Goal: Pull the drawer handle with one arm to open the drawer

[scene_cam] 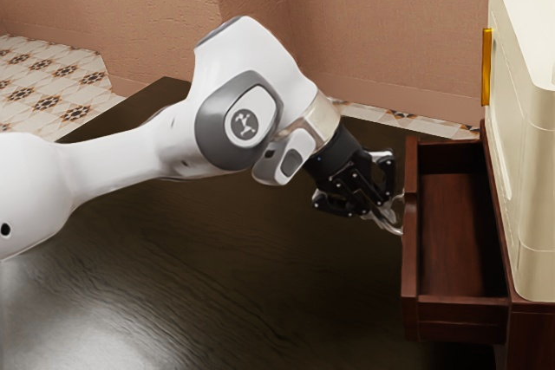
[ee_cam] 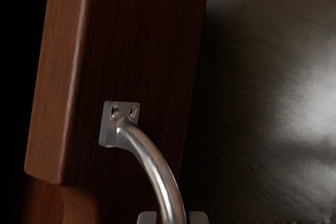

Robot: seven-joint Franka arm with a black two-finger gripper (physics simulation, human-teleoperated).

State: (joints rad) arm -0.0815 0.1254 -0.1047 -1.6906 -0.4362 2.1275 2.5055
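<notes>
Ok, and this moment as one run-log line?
drawer: open | hand: at the metal handle | whether fully extended: cannot tell

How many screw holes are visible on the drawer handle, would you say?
2: one hole and another hole, side by side in the plate where the handle meets the drawer. More may be hidden at the other end.

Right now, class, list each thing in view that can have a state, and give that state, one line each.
Drawer, open, pulled out from its cabinet.
Handle, attached to the drawer's front.
Tool, at the handle; whether clamped on it, I cannot tell.
Arm, bent, reaching to the drawer.
Cream unit, upright above the cabinet.
</notes>
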